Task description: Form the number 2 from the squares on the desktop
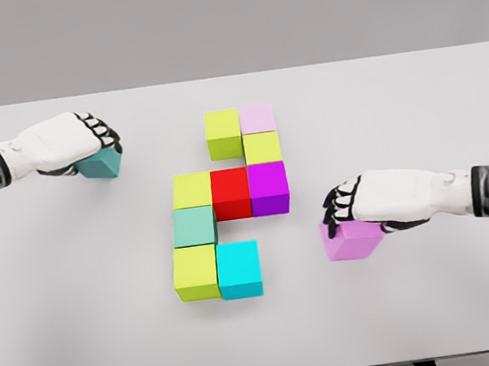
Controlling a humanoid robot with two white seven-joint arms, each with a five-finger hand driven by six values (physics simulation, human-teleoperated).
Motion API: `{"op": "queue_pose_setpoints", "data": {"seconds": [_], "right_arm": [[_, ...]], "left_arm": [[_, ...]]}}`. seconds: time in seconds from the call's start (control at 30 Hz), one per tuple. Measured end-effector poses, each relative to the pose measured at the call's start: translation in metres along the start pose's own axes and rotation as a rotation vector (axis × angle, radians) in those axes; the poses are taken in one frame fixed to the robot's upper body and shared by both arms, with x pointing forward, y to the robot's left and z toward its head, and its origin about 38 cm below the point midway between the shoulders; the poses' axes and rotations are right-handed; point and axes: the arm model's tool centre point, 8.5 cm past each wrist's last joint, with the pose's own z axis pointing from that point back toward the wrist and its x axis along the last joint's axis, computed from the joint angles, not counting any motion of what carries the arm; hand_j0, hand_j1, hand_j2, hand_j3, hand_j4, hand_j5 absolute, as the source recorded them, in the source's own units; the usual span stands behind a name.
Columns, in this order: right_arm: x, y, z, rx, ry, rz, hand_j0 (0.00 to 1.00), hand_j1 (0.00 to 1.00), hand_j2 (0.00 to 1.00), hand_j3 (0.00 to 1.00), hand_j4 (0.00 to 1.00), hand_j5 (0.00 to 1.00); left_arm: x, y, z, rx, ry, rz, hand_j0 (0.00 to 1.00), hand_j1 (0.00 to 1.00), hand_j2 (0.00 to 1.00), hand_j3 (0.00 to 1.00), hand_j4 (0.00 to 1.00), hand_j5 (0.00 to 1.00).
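Either side of the block cluster [229, 205], the left hand [72, 142] and right hand [382, 201] have glossy white shells, black-jointed fingers (knuckles dark) and grey-black banded wrist cuffs.

Cubes [230, 193] matt, smooth; table [415, 106] matt white; hand [356, 204] glossy plastic.

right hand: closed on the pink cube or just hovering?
Shut on it. The right hand has its fingers curled over the pink cube, which is held at a tilt, apart from the assembled blocks.
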Motion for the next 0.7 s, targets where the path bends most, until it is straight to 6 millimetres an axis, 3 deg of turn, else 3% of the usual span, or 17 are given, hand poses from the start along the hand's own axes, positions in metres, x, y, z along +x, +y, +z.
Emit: {"op": "queue_pose_setpoints", "data": {"seconds": [0.23, 0.7], "right_arm": [[0.003, 0.002, -0.004, -0.013, -0.018, -0.022, 0.61, 0.61, 0.61, 0.61, 0.61, 0.61], [0.015, 0.020, -0.019, -0.027, -0.061, -0.083, 0.61, 0.61, 0.61, 0.61, 0.61, 0.61]], "left_arm": [[-0.006, 0.022, -0.010, 0.027, 0.001, -0.023, 0.70, 0.70, 0.70, 0.70, 0.70, 0.70], [0.002, 0.028, -0.039, 0.021, -0.031, -0.015, 0.70, 0.70, 0.70, 0.70, 0.70, 0.70]]}}
